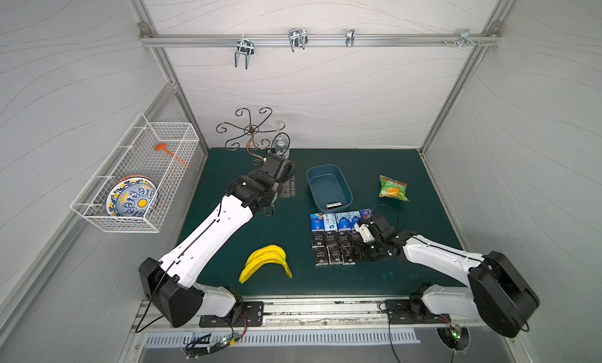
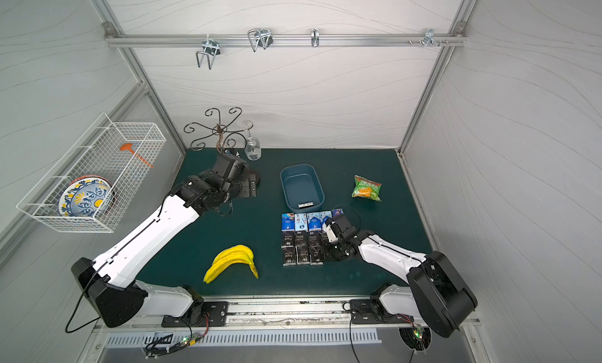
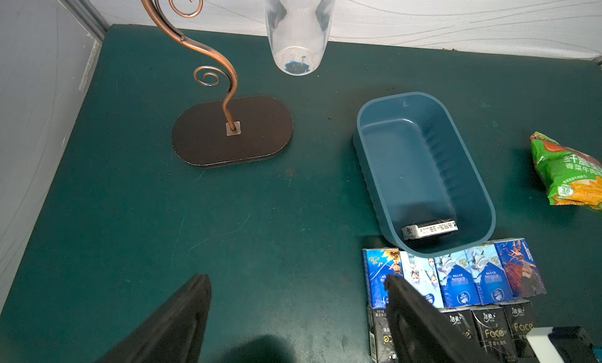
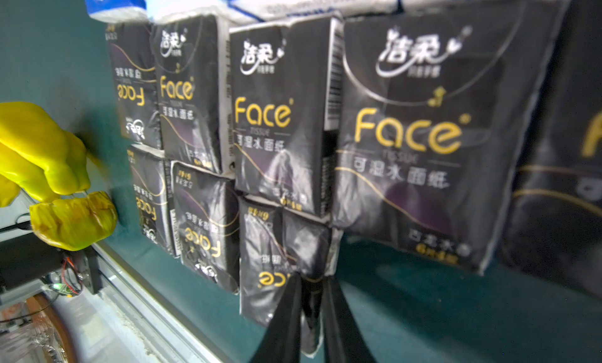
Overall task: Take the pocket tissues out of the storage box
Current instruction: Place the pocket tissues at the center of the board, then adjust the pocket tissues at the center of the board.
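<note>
Right gripper [image 4: 312, 281]: jaws narrowly apart astride the corner of a black tissue packet [image 4: 270, 247]; grip cannot be confirmed. Another packet [image 3: 429, 228] lies in the box [image 3: 472, 188], well ahead.

Both top views give you a steep look down from over the grey metal front rail [image 1: 325, 309] onto the dark green table mat [image 1: 433, 214]. Left wrist faces the white back wall [image 3: 456, 13], mid-range. Right wrist sits tight on the flat black tissue packets [image 4: 270, 117], shared by all four.
</note>
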`<act>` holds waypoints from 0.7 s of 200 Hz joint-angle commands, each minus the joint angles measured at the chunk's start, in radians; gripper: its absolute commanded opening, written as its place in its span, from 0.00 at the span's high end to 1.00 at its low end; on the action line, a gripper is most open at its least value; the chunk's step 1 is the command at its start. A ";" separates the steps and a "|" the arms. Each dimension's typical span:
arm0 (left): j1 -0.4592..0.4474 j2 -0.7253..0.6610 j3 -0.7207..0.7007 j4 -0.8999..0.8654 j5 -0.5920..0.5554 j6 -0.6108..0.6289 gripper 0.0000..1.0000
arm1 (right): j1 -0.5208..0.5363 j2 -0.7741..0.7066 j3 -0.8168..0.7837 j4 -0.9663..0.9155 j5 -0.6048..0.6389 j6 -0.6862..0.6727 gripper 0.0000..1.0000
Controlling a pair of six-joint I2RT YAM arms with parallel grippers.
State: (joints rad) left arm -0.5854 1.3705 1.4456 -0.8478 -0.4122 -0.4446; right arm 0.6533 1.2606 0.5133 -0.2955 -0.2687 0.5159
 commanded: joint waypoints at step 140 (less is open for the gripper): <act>0.002 -0.002 0.038 0.027 -0.022 0.013 0.12 | 0.005 -0.136 0.141 -0.140 0.046 0.012 0.51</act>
State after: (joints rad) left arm -0.5854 1.3705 1.4456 -0.8482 -0.4137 -0.4412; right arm 0.6544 1.1301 0.6422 -0.3790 -0.2432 0.5339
